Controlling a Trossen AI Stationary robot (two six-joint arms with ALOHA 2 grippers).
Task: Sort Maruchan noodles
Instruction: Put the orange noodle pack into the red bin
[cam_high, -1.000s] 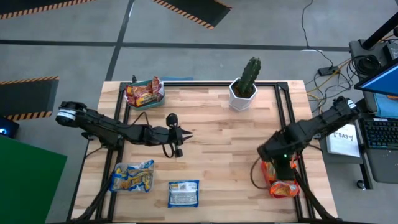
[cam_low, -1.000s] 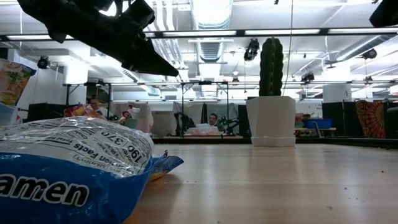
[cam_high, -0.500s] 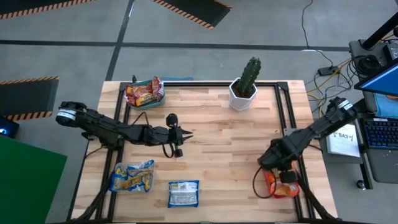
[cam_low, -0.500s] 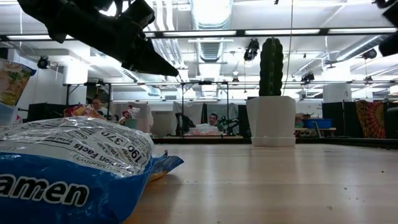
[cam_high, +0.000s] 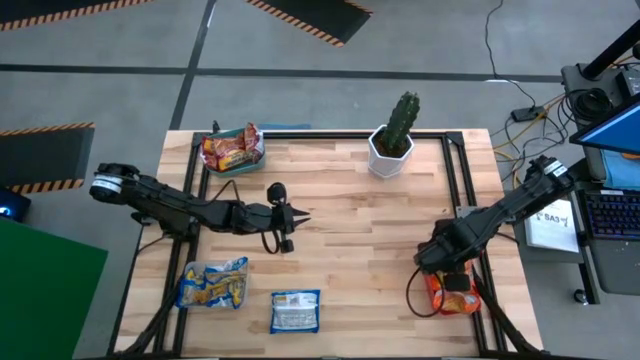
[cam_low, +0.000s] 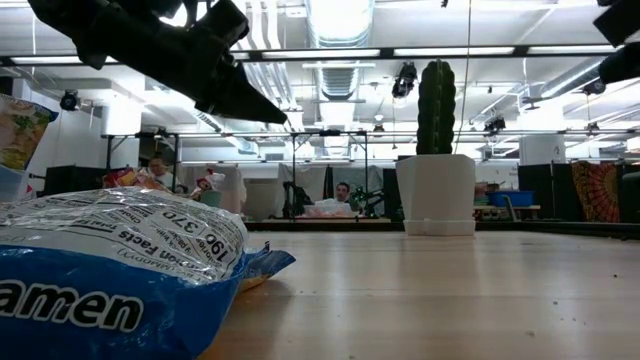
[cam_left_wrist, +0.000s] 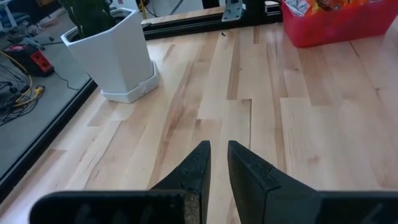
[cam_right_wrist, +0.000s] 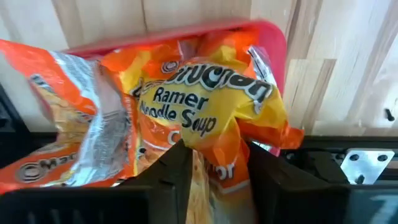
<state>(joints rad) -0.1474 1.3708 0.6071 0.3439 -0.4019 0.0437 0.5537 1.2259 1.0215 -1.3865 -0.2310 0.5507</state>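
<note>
My right gripper (cam_right_wrist: 217, 167) points steeply down over the pink tray (cam_right_wrist: 273, 37) at the table's near right, fingers apart. The crumpled end of an orange-yellow Maruchan noodles packet (cam_right_wrist: 205, 106) lies between them, resting on other orange packets (cam_right_wrist: 68, 143) in the tray (cam_high: 436, 300). My left gripper (cam_high: 300, 217) hovers shut and empty above the table's middle left. Red-silver packets (cam_high: 232, 148) lie in a tray at the far left. Blue-yellow packets (cam_high: 212, 285) lie at the near left, and one blue packet (cam_high: 296, 311) lies flat on the wood. My right gripper comes from above with one finger (cam_right_wrist: 177, 171) on each side of the orange-yellow packet's gathered end (cam_right_wrist: 217, 163). Whether the fingers touch the wrapper, I cannot tell. The packet lies on the heap in the pink tray.
A cactus in a white pot (cam_high: 394, 140) stands at the far middle right. Black rails (cam_high: 455, 180) frame the tabletop. Bare wood (cam_high: 350, 240) lies between the two arms. In the low view the blue packet (cam_low: 110, 270) fills the near left.
My right gripper has sunk toward the pink tray at the near right and tipped more steeply downward, bringing the orange packet down onto the heap there.
</note>
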